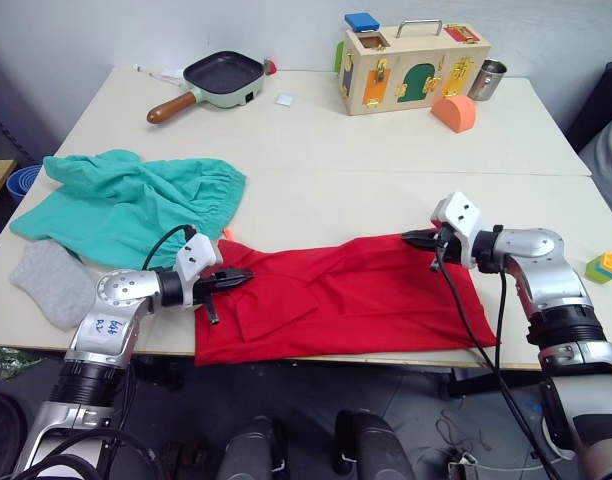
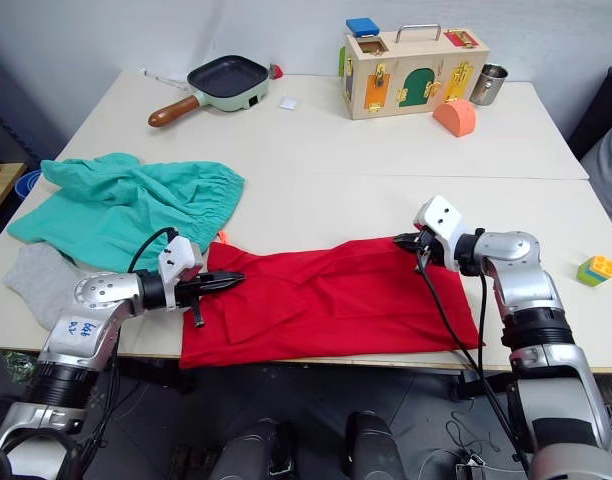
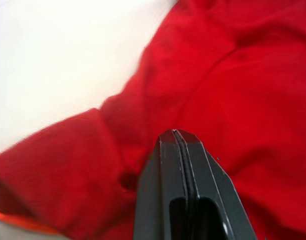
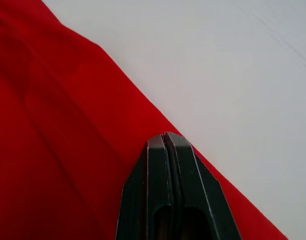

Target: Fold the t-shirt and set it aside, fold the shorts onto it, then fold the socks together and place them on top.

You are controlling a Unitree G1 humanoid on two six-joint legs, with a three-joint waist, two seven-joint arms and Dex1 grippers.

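T-shirt [image 1: 346, 295], bright red, lies spread in a long band along the near edge of the counter [image 1: 386, 150], its near hem hanging slightly over that edge. Just beyond the t-shirt's left end, the teal-green shorts [image 1: 136, 200] lie bunched, their gathered edge close to the red cloth. Touching the near left corner of the shorts, and well left of the t-shirt, a grey sock [image 1: 51, 282] lies flat by the counter's edge.

Far across the counter from the t-shirt stand a wooden latch box [image 1: 411, 68], a pan [image 1: 221, 80] with a brown handle, an orange block [image 1: 454, 112] and a metal cup [image 1: 486, 80]. Off to the t-shirt's right, near the counter's edge, sits a small block toy [image 1: 608, 266].

At the t-shirt's left end the left tool [image 1: 236, 278] is over the cloth with its fingers pressed together; the left wrist view shows no cloth between them. At the t-shirt's far right corner the right tool [image 1: 418, 239] sits at the cloth's edge, its fingers likewise pressed shut, gripping nothing visible.
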